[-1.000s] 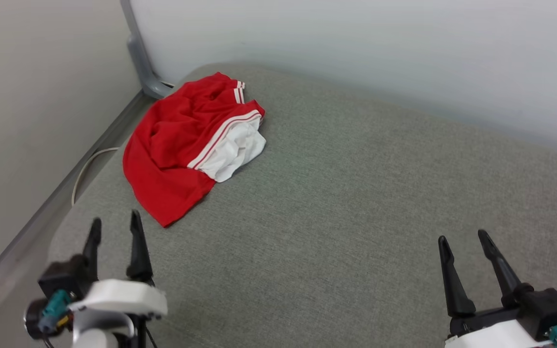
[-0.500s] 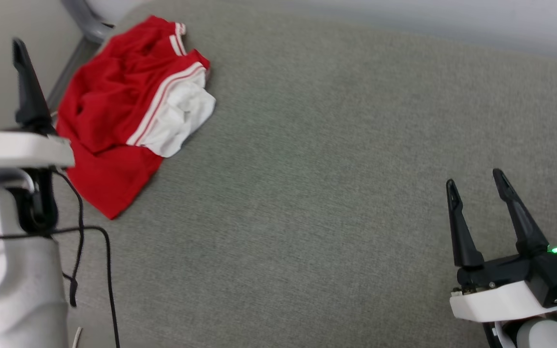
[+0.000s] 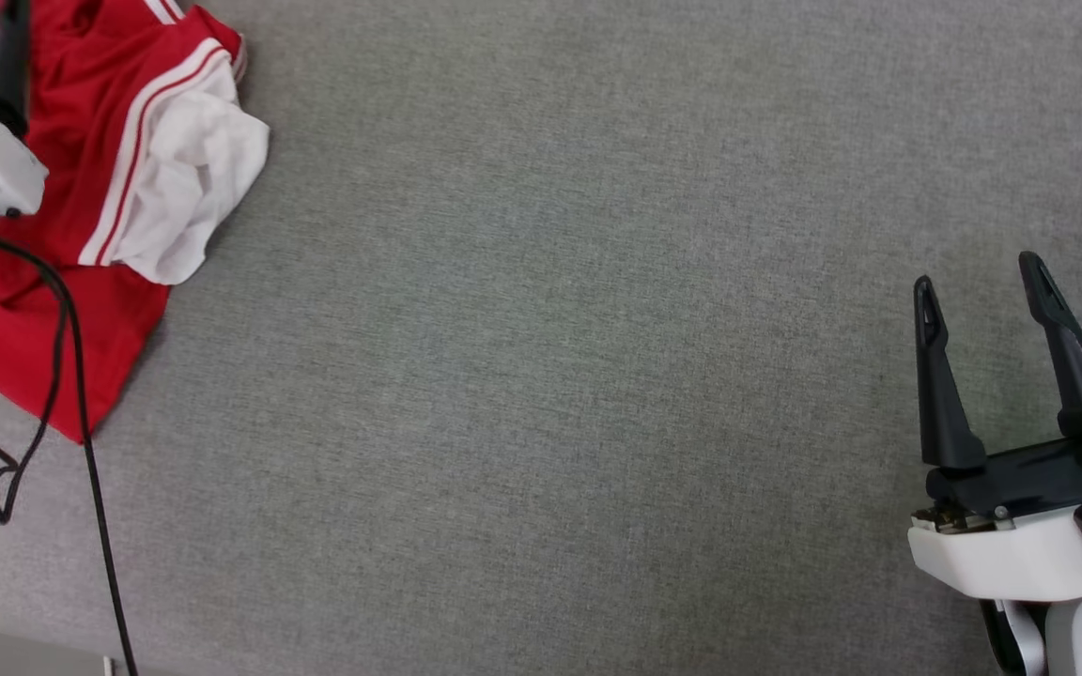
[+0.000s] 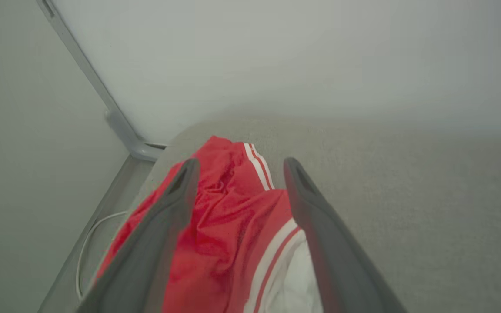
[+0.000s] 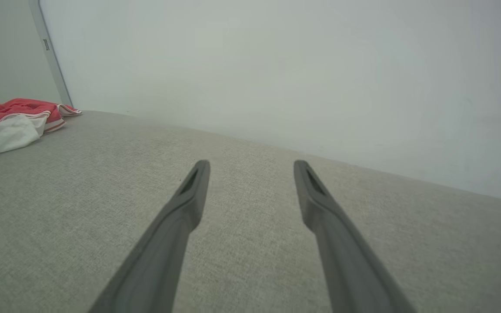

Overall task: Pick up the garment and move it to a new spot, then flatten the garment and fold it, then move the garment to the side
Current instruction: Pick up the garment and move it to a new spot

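Garment (image 3: 142, 169) crumpled at pad (image 3: 550, 329) far-left corner, partly cut off at head view edge. Left gripper (image 4: 237, 167) spread wide over it; contact unclear. Right gripper (image 3: 978, 282) spread wide, empty, well apart.

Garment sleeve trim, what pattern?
Red and white stripes edging the garment's white sleeve; head view shows it best.

Holds left gripper (image 4: 239, 163) out forward, fingers spread wide, seemingly tilted downward. Holds right gripper (image 3: 976, 270) low on the right, fingers likewise parted, pointing up the head view.
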